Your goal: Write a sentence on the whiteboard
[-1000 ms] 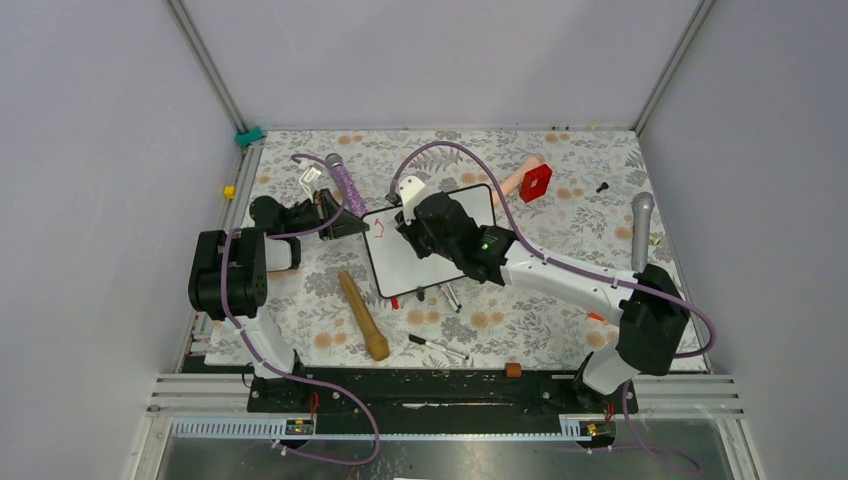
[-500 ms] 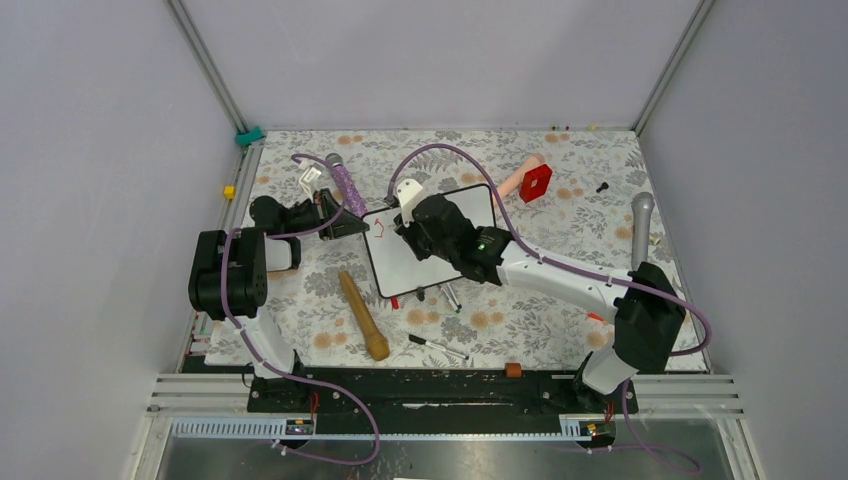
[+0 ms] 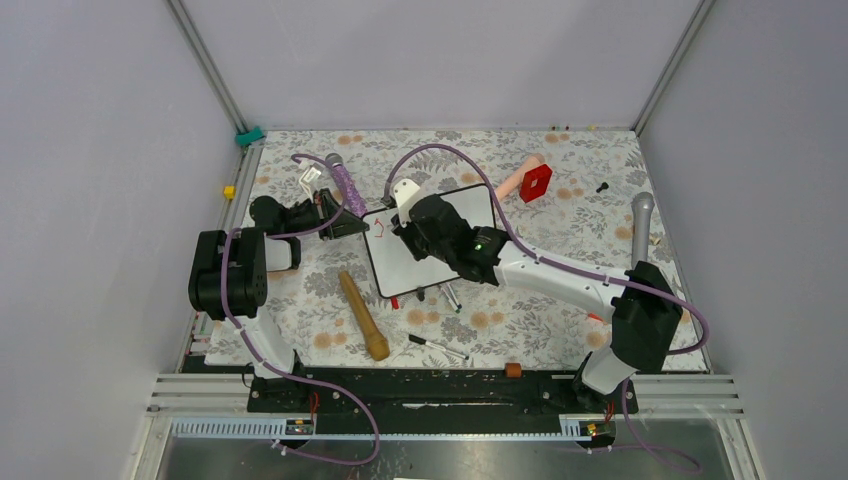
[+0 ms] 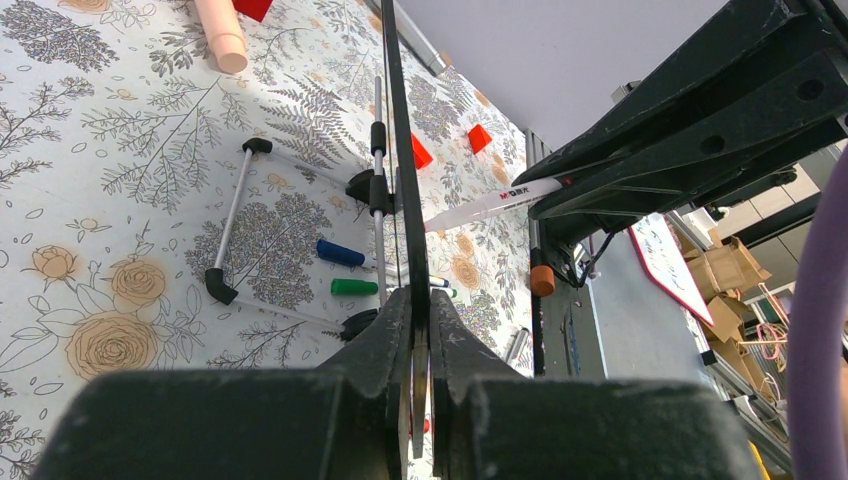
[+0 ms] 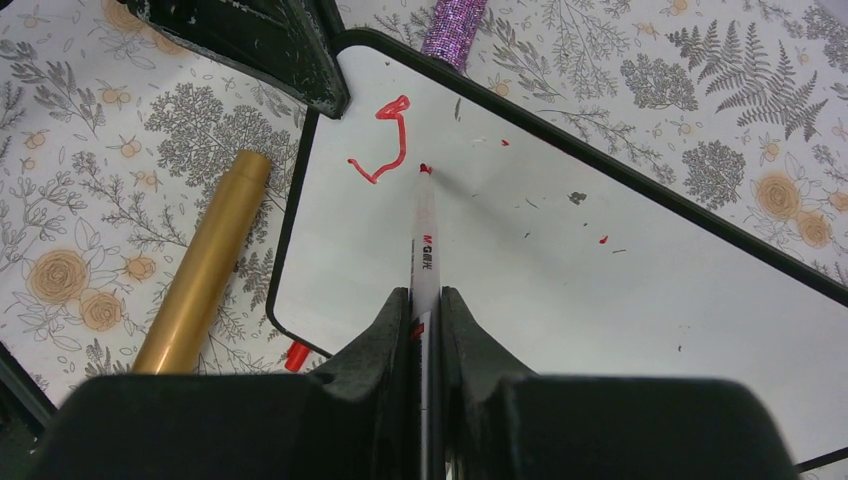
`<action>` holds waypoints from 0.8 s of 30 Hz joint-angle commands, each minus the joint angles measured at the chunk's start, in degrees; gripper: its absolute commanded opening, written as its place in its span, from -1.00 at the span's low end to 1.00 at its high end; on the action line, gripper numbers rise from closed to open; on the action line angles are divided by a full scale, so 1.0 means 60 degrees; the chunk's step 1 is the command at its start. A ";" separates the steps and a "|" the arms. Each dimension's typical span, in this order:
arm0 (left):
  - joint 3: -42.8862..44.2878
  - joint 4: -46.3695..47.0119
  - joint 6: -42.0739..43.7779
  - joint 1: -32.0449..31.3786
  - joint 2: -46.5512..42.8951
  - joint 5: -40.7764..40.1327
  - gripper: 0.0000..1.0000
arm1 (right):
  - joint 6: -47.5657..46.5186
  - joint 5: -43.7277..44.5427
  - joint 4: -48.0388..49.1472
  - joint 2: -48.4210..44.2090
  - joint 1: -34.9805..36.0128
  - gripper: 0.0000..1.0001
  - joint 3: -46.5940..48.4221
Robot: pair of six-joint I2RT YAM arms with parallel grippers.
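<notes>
The whiteboard [image 3: 405,262] lies mid-table, propped on tall pale tube legs with black corner joints. My left gripper [image 3: 352,222] is shut on its left edge; in the left wrist view the board's black edge [image 4: 400,150] runs straight out from my closed jaws [image 4: 420,330]. My right gripper [image 3: 405,225] is shut on a white red-tipped marker [image 5: 424,235], its tip touching the board [image 5: 600,320] near the top left corner. Of the sentence, only one red "s"-like stroke [image 5: 385,135] shows, just left of the tip; it is tiny in the top view [image 3: 379,226].
A gold cylinder [image 3: 362,315] lies left of the board's near corner. Loose markers [image 3: 438,346] lie near the front; blue and green ones [image 4: 340,270] lie under the board. A purple glitter stick [image 3: 348,185], red block [image 3: 535,183], peach cylinder [image 3: 512,178] and microphone [image 3: 641,230] lie around.
My right gripper with the marker has barely moved. The left arm and the board have not moved.
</notes>
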 commanded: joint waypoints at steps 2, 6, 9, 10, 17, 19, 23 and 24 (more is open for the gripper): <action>0.0001 0.0488 0.0040 -0.0095 -0.0378 0.0372 -1.00 | -0.0110 0.0735 -0.0068 0.0163 0.0033 -1.00 0.0452; 0.0003 0.0481 0.0036 -0.0092 -0.0370 0.0361 -1.00 | -0.0205 0.1022 -0.0171 0.0135 0.0037 -1.00 0.0487; 0.0000 0.0478 0.0036 -0.0092 -0.0380 0.0362 -1.00 | -0.0253 0.1074 -0.0240 0.0090 0.0034 -1.00 0.0483; 0.0000 0.0486 0.0043 -0.0092 -0.0379 0.0359 -1.00 | -0.0260 0.1082 -0.0266 0.0080 0.0034 -1.00 0.0487; 0.0000 0.0488 0.0036 -0.0092 -0.0378 0.0372 -1.00 | -0.0368 0.1287 -0.0337 -0.0013 0.0023 -1.00 0.0416; 0.0008 0.0488 0.0037 -0.0092 -0.0380 0.0365 -1.00 | -0.0389 0.1335 -0.0355 -0.0038 0.0005 -1.00 0.0400; 0.0003 0.0487 0.0044 -0.0089 -0.0383 0.0372 -1.00 | -0.0404 0.1368 -0.0387 -0.0084 -0.0016 -1.00 0.0385; 0.0008 0.0487 0.0038 -0.0088 -0.0371 0.0365 -1.00 | -0.0402 0.1360 -0.0387 -0.0079 -0.0026 -1.00 0.0377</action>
